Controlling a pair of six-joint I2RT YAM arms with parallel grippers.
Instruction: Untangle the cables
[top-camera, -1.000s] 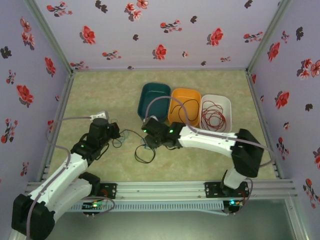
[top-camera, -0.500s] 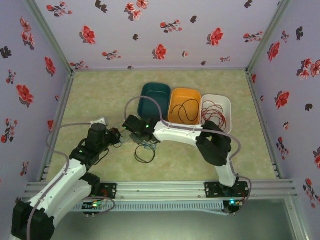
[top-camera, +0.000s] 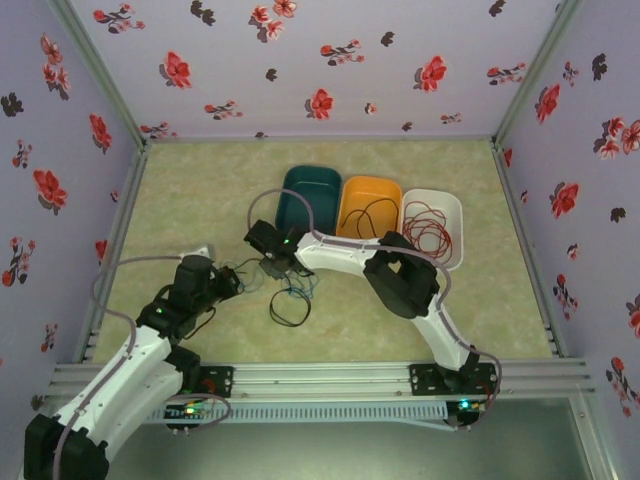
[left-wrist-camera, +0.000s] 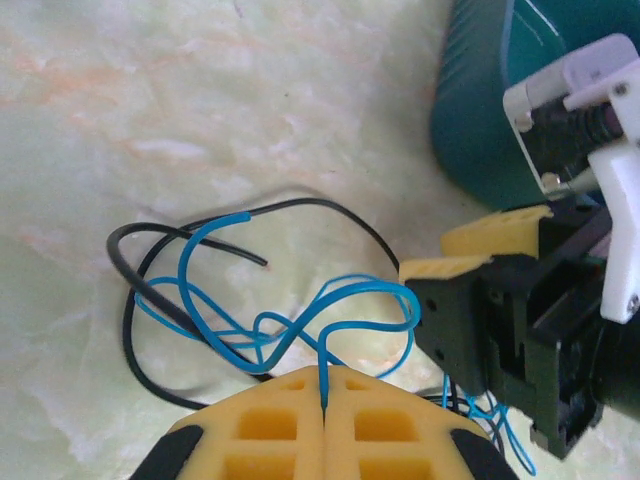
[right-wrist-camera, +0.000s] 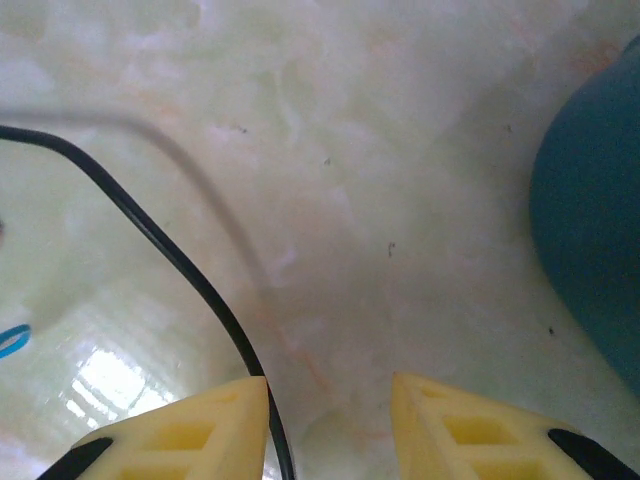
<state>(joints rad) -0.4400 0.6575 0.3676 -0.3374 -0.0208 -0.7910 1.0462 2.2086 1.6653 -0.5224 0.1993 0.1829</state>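
A small tangle of cables lies on the table left of centre: a blue cable (left-wrist-camera: 300, 320) (top-camera: 299, 289) looped over a black cable (left-wrist-camera: 135, 300) (top-camera: 289, 313). My left gripper (left-wrist-camera: 325, 385) (top-camera: 232, 282) is shut on a strand of the blue cable, which rises from between its yellow pads. My right gripper (right-wrist-camera: 330, 385) (top-camera: 272, 266) hangs low over the table just beyond the tangle, open, holding nothing. In the right wrist view, the black cable (right-wrist-camera: 170, 255) runs along the inside of the left finger. The right gripper's yellow fingers (left-wrist-camera: 490, 232) appear close on the right in the left wrist view.
Three trays stand side by side at the back: a teal tray (top-camera: 300, 190), an orange tray (top-camera: 352, 190) with a black cable in it, and a white tray (top-camera: 452, 205) with a red cable (top-camera: 428, 235). The teal tray's wall (right-wrist-camera: 600, 250) is close to the right gripper.
The right arm has swung left across the tangle, ending beside the teal tray. Its jaws narrowed slightly. The left arm drew back a little, still gripping the blue cable.
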